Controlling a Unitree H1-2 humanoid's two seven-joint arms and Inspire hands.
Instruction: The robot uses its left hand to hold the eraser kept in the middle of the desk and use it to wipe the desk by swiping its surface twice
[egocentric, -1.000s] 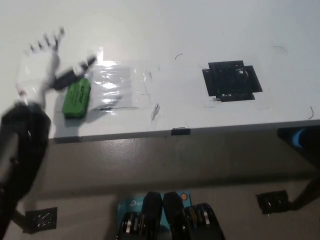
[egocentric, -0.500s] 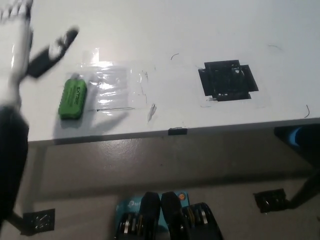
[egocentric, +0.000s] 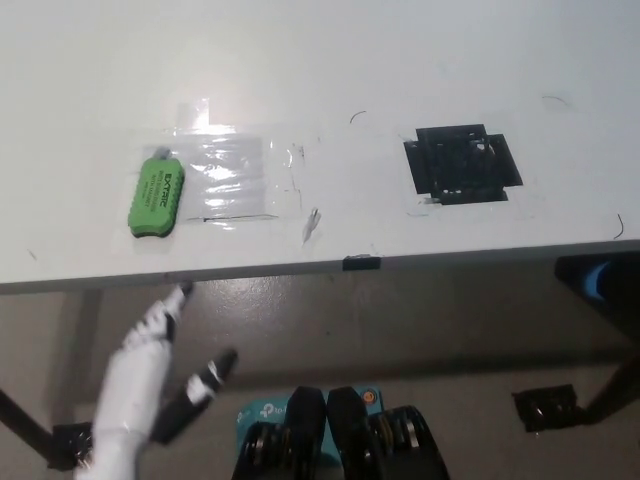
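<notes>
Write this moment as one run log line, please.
left hand: open, below desk edge, holding nothing | eraser: flat on desk, beside clear tape patch | right hand: not in view

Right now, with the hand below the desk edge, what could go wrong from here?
The left hand, open, hangs below the desk edge, apart from the green eraser. Raised straight up toward it, the fingers could catch the edge.

The eraser lies beside a patch of clear tape; a swipe across it might snag or lift the tape.

The eraser sits close to the near edge, so a clumsy grasp could knock it to the floor.

The right hand is out of view.
</notes>
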